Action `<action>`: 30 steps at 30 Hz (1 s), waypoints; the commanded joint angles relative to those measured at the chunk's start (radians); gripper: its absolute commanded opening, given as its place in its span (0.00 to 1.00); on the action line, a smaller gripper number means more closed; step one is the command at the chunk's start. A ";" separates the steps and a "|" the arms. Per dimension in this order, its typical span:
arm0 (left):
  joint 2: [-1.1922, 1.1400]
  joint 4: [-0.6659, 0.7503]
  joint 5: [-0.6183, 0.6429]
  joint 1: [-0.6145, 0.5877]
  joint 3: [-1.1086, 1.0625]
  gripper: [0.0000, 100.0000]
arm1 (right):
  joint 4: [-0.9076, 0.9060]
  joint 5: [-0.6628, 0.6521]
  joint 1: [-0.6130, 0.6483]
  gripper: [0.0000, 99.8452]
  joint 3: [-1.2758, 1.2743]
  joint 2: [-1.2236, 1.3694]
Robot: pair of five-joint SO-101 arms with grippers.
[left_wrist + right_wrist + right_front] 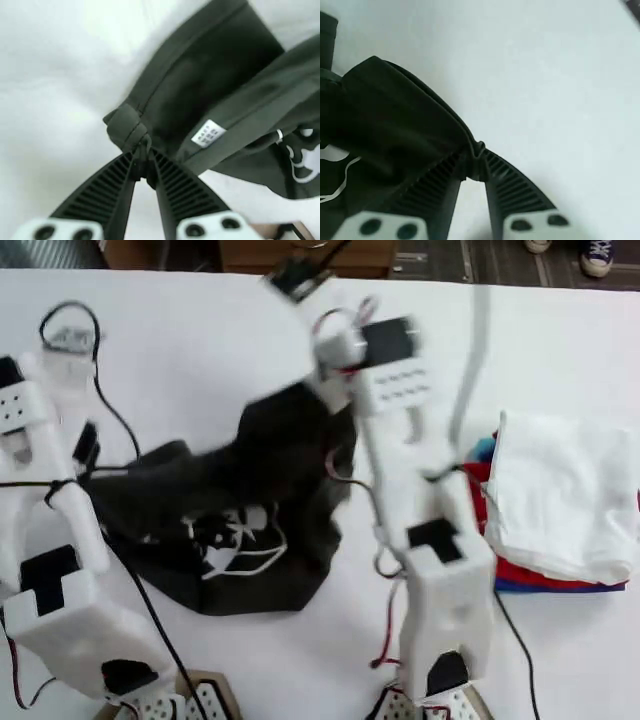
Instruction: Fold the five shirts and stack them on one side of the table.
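A black shirt (250, 500) with a white print lies crumpled in the middle of the white table (180, 360). My left gripper (85, 452) is shut on its left edge; the left wrist view shows the fingers (142, 160) pinching a rolled hem of the shirt (210, 85), next to a white label (207, 134). My right gripper (330, 390) is shut on the far edge, which is raised off the table; in the right wrist view a fold of the shirt (385, 115) is caught at the fingertips (477, 157). A stack of folded shirts stands at the right, a white shirt (560, 490) on top.
Under the white shirt lie a red shirt (520, 570) and a blue shirt (545, 587). Black cables (110, 405) trail over the table by the left arm. The table's far edge (150, 272) runs along the top, with furniture behind it.
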State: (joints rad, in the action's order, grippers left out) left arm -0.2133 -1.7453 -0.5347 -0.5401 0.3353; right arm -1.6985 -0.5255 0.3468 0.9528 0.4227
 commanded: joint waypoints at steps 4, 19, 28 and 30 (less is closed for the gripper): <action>0.075 -0.029 0.003 -0.003 0.249 0.02 | -0.001 -0.097 -0.041 0.02 0.046 -0.331; 0.272 -0.037 0.052 0.031 0.490 0.02 | 0.154 -0.206 -0.030 0.02 0.048 -0.638; 0.497 -0.028 0.052 0.029 0.254 0.02 | 0.266 -0.264 -0.036 0.02 0.048 -0.725; 0.542 -0.028 0.052 0.029 0.200 0.02 | 0.286 -0.292 -0.036 0.02 0.048 -0.750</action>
State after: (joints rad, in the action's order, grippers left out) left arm 0.2470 -1.7683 -0.4902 -0.5109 0.5915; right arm -1.4561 -0.7864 0.3191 0.9666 -0.2693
